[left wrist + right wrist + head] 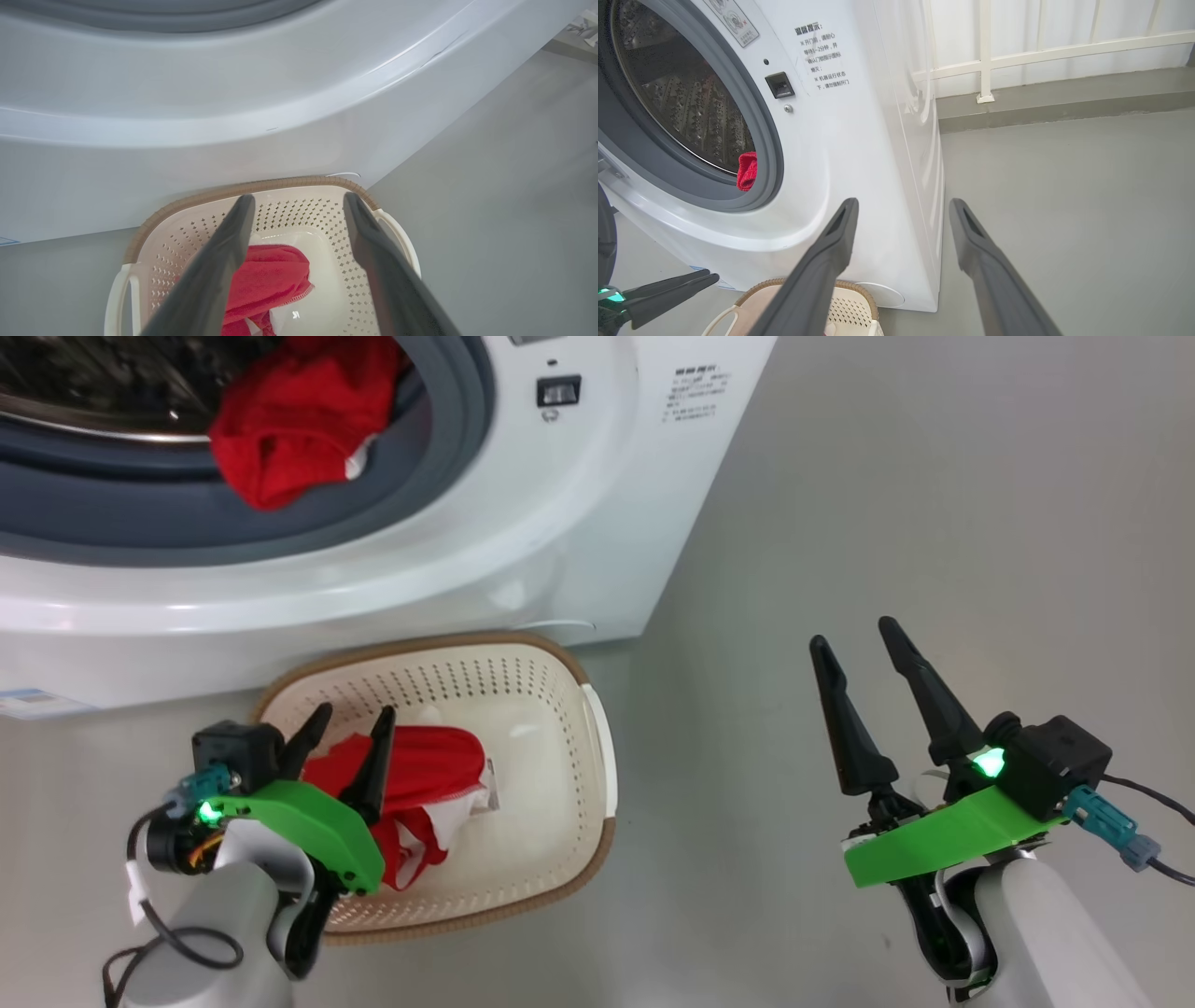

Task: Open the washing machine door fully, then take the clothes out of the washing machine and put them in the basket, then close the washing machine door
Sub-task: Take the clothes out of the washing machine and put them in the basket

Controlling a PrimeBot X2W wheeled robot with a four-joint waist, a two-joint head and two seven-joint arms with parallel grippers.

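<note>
While one red garment (429, 775) lies in the basket (597, 747) below the left gripper (353, 712), fingers apart as on the idle right gripper (854, 633), a second garment (289, 420) rests in the washing machine (523, 523) mouth, so unloading and door closing remain.

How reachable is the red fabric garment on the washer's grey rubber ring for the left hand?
Probably yes: the left hand is open over the cream perforated plastic basket, and the red fabric garment lies unobstructed beyond.
</note>
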